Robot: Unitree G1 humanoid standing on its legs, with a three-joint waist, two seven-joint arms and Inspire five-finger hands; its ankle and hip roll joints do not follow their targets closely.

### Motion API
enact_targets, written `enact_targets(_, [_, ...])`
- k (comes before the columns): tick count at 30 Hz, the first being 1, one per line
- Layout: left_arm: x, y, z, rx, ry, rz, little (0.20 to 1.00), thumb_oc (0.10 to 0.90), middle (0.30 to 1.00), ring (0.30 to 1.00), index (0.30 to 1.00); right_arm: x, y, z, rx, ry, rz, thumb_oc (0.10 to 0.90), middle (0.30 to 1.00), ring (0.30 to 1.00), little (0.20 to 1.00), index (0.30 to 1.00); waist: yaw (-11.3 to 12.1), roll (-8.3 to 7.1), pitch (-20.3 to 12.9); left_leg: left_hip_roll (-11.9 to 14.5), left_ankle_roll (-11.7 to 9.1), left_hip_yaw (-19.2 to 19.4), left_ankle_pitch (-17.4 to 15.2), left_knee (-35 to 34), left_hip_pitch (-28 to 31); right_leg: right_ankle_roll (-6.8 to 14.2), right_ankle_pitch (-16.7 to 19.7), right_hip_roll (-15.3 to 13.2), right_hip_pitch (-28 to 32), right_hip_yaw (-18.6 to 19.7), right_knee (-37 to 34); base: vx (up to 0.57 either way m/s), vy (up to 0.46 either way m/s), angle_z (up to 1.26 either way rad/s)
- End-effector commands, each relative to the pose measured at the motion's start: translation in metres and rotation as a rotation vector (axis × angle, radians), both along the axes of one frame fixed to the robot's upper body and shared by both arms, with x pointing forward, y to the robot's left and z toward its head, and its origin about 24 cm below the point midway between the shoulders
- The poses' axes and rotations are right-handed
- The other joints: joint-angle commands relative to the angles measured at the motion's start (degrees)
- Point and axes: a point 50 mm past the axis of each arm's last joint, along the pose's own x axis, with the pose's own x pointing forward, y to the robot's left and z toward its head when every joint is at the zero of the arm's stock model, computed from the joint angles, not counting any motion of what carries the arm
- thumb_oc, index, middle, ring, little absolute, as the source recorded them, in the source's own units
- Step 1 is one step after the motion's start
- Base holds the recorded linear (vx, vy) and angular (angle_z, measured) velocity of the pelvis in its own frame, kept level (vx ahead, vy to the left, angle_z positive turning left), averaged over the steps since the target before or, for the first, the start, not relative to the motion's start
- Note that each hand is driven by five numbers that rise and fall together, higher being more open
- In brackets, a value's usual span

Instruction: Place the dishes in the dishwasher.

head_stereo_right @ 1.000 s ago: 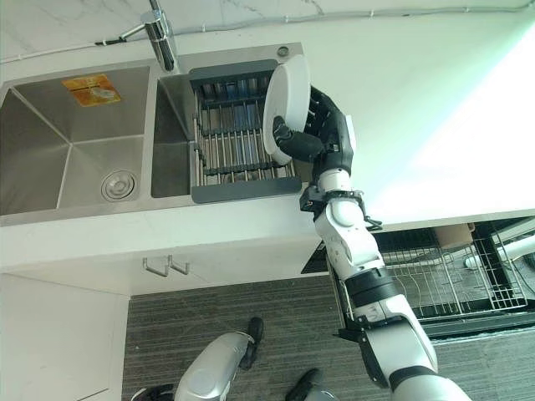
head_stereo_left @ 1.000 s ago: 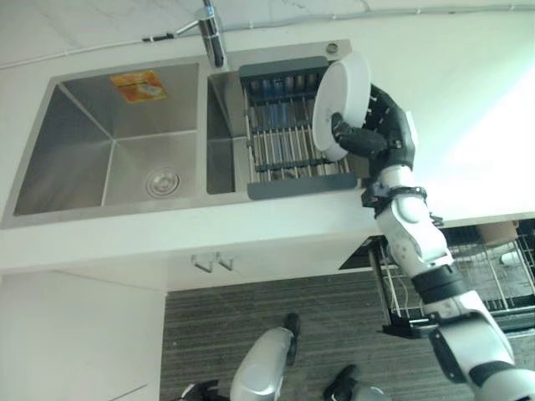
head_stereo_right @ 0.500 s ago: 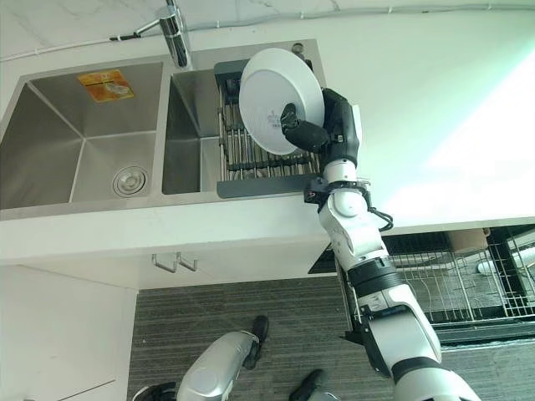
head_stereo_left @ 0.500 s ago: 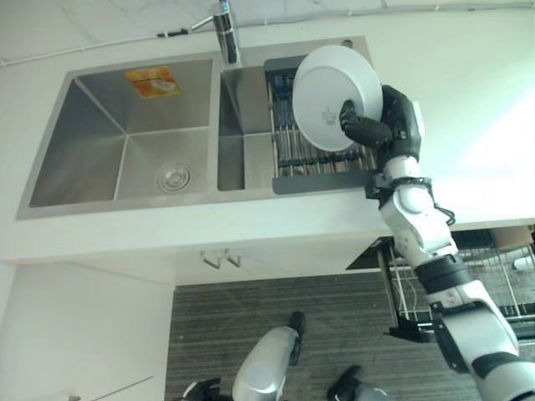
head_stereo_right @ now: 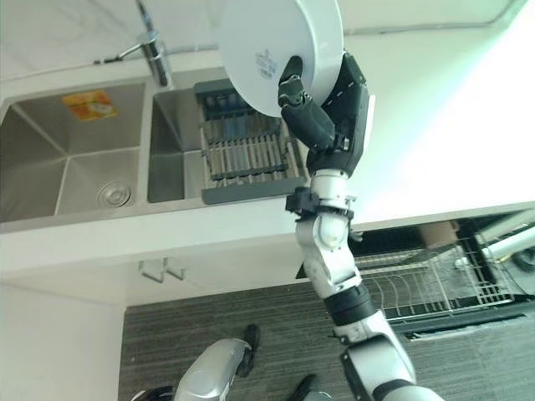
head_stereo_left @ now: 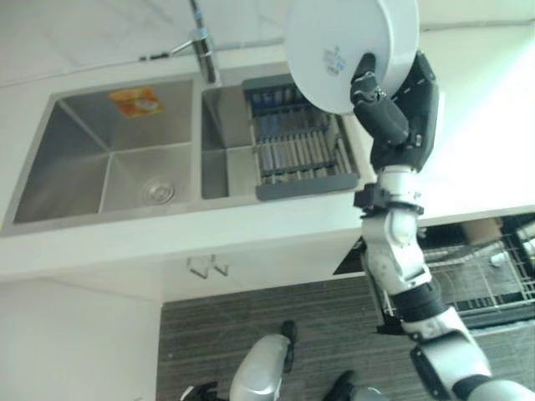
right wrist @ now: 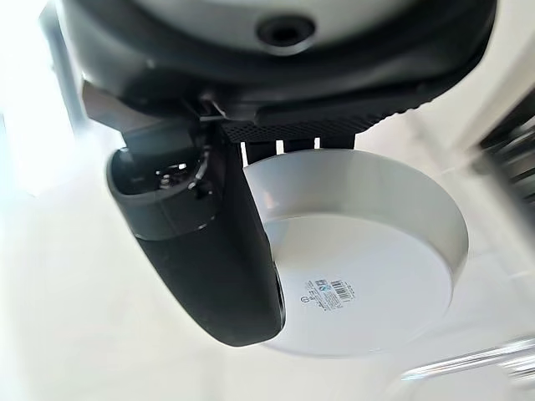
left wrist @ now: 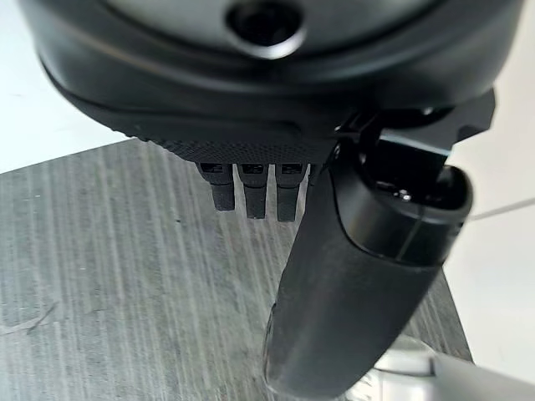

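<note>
The right hand (head_stereo_left: 393, 117) held a white plate (head_stereo_left: 347, 50) high up in the air, above the back of the worktop (head_stereo_left: 468, 142). Its thumb pressed on the plate's bottom and its fingers curled round the far side, so the plate was pinched tight. In the right wrist view the plate (right wrist: 359, 267) showed just past the thumb, with a small sticker on its underside.

Under the plate sat a drying rack (head_stereo_left: 297, 150) in the right bowl of the sink (head_stereo_left: 109, 159). The rack looked bare, with dark slots at its back edge. A tap (head_stereo_left: 201, 42) stood at the back edge of the sink, between the two bowls.

The dishwasher rack (head_stereo_right: 435, 284) was pulled out low down, under the front edge of the worktop, on the robot's right. It was well apart from the plate.

The left hand (left wrist: 251, 188) hung down over the floor (left wrist: 100, 276). Its fingers looked straight and held nothing.

I think the robot was at the carrying step: the plate was out of the drying rack but not yet in the dishwasher. The next move likely calls for swinging the plate to the right, past the worktop's front edge, and lowering it a long way. The plate should stand on its edge to slip between the wires. The hand must keep its pinch until the plate rests there.
</note>
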Motion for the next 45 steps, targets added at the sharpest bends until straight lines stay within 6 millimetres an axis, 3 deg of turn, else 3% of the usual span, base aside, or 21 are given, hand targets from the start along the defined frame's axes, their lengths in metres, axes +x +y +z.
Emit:
enact_targets(1, [-0.036,0.007,-0.005,0.022,0.128,-0.036,0.900,0.800,0.900,0.900,0.900,-0.031,-0.017,0.054,0.083,-0.376,0.009,0.400,0.300,0.300,0.300,0.300,-1.2,-1.14,-8.6,5.3,-3.8,2.5,-7.7,-0.8,1.9,1.7,-0.9,-2.1,-3.9,3.1,0.9,-0.06,-0.129,-0.48])
enact_targets(4, [-0.038,0.003,-0.007,0.014,0.160,-0.032,0.900,0.800,0.900,0.900,0.900,-0.033,-0.025,0.038,0.214,-0.297,0.152,0.400,0.300,0.300,0.300,0.300,-4.4,-1.56,-10.2,5.8,-4.2,3.7,-8.4,-0.8,3.1,1.1,-1.6,-0.5,-4.5,6.3,0.9,-0.03,-0.139,-0.65])
enact_targets(5, [-0.039,0.000,-0.008,0.011,0.170,-0.030,0.900,0.800,0.900,0.900,0.900,-0.039,-0.036,0.024,0.228,-0.270,0.144,0.400,0.300,0.300,0.300,0.300,-6.4,-1.95,-11.1,6.0,-4.2,4.5,-8.7,-0.8,3.6,0.9,-1.8,0.6,-4.9,8.3,0.9,0.01,-0.142,-0.78])
enact_targets(6, [-0.039,-0.001,-0.008,0.009,0.171,-0.028,0.900,0.800,0.900,0.900,0.900,-0.041,-0.039,0.021,0.227,-0.267,0.141,0.400,0.300,0.300,0.300,0.300,-6.8,-2.04,-11.2,6.1,-4.2,4.6,-8.8,-0.8,3.7,0.8,-1.8,0.8,-5.0,8.7,0.9,0.02,-0.145,-0.82])
enact_targets(14, [-0.030,-0.009,-0.008,0.012,0.127,-0.088,0.900,0.800,0.900,0.900,0.900,-0.062,-0.086,-0.022,0.064,-0.123,0.069,0.400,0.300,0.300,0.300,0.300,-13.4,-3.34,-11.1,6.9,-3.2,7.4,-9.8,-0.8,5.6,-0.5,-2.7,4.1,-6.1,12.9,0.9,-0.01,-0.082,-0.45])
enact_targets(20, [-0.027,-0.006,-0.006,0.013,0.121,-0.041,0.900,0.800,0.900,0.900,0.900,-0.062,-0.100,-0.049,-0.061,-0.003,0.025,0.400,0.300,0.300,0.300,0.300,-15.5,-3.68,-9.8,7.3,-3.1,7.4,-9.6,-0.8,6.5,-1.5,-3.0,5.2,-5.4,13.4,0.9,-0.05,-0.064,-0.08])
enact_targets(27, [-0.025,-0.003,-0.005,0.001,0.106,-0.035,0.900,0.800,0.900,0.900,0.900,-0.057,-0.117,-0.076,-0.234,0.137,-0.018,0.400,0.300,0.300,0.300,0.300,-15.9,-3.47,-9.5,7.0,-3.8,7.1,-9.4,-0.8,6.9,-1.8,-3.4,4.9,-5.1,12.9,0.9,-0.01,-0.014,0.03])
enact_targets(31, [-0.022,-0.002,-0.004,-0.003,0.097,-0.036,0.900,0.800,0.900,0.900,0.900,-0.052,-0.118,-0.086,-0.439,0.180,-0.051,0.400,0.300,0.300,0.300,0.300,-15.3,-3.44,-8.9,6.4,-3.8,6.7,-9.4,-0.8,7.1,-2.0,-3.3,4.6,-4.9,12.4,0.9,-0.01,0.003,0.05])
enact_targets(40, [-0.023,0.014,0.000,0.041,0.113,-0.059,0.900,0.800,0.900,0.900,0.900,-0.043,-0.129,-0.086,-0.752,0.212,-0.148,0.400,0.300,0.300,0.300,0.300,-13.4,-3.77,-8.4,5.6,-3.9,5.1,-9.6,-0.8,6.5,-1.6,-3.2,4.2,-4.5,11.1,0.9,0.02,-0.030,0.15])
enact_targets(45, [-0.021,0.021,0.002,0.054,0.115,-0.087,0.900,0.800,0.900,0.900,0.900,-0.036,-0.124,-0.081,-0.878,0.186,-0.144,0.400,0.300,0.300,0.300,0.300,-12.1,-3.31,-7.8,5.1,-3.8,3.9,-9.4,-0.8,5.7,-1.4,-2.9,3.7,-4.5,10.2,0.9,0.02,-0.024,0.14])
